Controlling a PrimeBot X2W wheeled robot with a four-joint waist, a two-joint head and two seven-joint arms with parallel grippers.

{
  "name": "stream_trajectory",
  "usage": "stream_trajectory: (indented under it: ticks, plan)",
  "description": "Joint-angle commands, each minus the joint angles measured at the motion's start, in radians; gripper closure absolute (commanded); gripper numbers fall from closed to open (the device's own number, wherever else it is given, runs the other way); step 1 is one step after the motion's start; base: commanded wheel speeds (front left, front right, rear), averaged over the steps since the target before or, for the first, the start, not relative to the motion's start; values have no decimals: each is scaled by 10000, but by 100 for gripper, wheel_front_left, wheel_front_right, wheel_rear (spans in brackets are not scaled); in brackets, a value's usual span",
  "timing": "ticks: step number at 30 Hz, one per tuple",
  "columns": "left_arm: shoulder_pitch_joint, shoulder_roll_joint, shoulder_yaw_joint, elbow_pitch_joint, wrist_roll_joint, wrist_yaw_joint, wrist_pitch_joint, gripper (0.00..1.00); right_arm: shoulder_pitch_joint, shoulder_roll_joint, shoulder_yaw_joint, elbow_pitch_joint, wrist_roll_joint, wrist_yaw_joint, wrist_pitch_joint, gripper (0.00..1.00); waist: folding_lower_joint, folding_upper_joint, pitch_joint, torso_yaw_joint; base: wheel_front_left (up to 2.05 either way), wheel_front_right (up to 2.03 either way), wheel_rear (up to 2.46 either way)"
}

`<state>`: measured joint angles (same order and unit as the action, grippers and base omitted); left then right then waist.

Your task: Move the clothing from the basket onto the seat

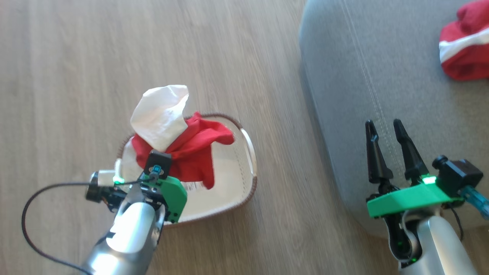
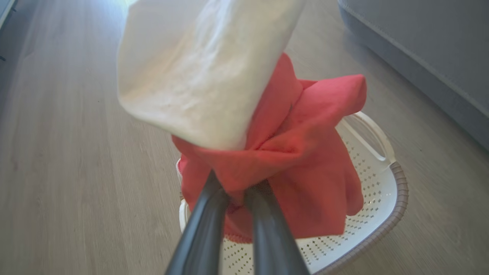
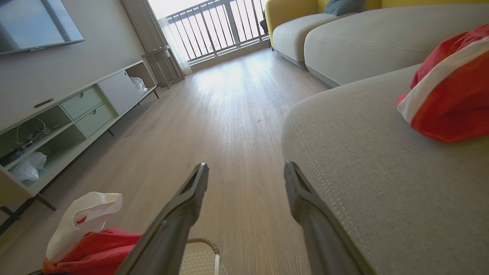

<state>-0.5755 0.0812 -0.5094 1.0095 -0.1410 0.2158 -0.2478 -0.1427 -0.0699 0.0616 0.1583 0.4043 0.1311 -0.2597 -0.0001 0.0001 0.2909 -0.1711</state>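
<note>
At the left of the head view, over the wooden floor (image 1: pixel 76 76), the left gripper (image 2: pixel 237 191) has its two dark fingers pressed together on a fold of a red garment (image 1: pixel 191 149). The head view hides that pinch behind the wrist. The left wrist view shows it plainly, with red cloth bunched between the fingertips and a white sleeve (image 2: pixel 198 76) standing up above them.

The garment hangs over the basket (image 1: pixel 235 183). Whether its lower edge touches the base cannot be told. The head view shows a label (image 1: pixel 193 186) on the basket's base, while the left wrist view shows the punched holes in its wall and a white handle (image 2: pixel 366 133).

Further right, the right gripper (image 1: pixel 383 124) is spread wide with nothing between its fingers, over the near edge of the grey seat (image 1: pixel 344 95). A second red garment with a white band (image 1: pixel 464 49) lies on the seat at the far right. The right wrist view adds a low cabinet (image 3: pixel 76 114) along the wall.
</note>
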Motion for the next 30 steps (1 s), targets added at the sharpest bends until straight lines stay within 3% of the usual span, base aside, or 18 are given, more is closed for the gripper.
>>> stream_trajectory:
  ticks: [1,14,30]
  plan:
    - [90,153,409,-632,-75,120,-137,100,108,-169,99,-275,-115,-4,-21,0,1,-1,-833,501,0,0,0]
    - [2106,74,1827,-5759,-55,51,-138,100,1094,-131,-321,-353,-271,-4,-21,0,1,-1,-2430,1206,0,0,0]
    - [2499,-221,2615,-9973,634,-427,-139,100,1679,-9,-477,-415,-457,-4,-21,0,1,-1,-2972,1649,0,0,0]
